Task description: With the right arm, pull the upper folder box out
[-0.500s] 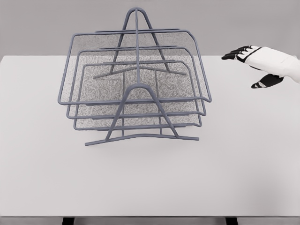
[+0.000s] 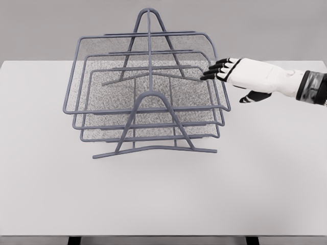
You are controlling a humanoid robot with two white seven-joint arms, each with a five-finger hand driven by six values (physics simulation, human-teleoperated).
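A grey wire rack (image 2: 153, 148) with three stacked mesh trays stands on the white table (image 2: 163, 199). The upper tray (image 2: 127, 71) is the widest and sits fully within the frame. My right hand (image 2: 227, 76) comes in from the right edge, white with black fingertips. Its fingers (image 2: 212, 71) are spread and reach the right rim of the upper tray, near the middle. The thumb hangs below at the right, apart from the wire. It holds nothing. The left arm does not show.
The rack's two A-shaped end supports (image 2: 150, 109) rise at the front and back of the trays. The table's front edge runs along the bottom of the picture, with dark legs below it.
My right hand has moved left toward the rack, from well clear of it to the upper tray's right rim. More of the forearm now shows. The rack has not moved.
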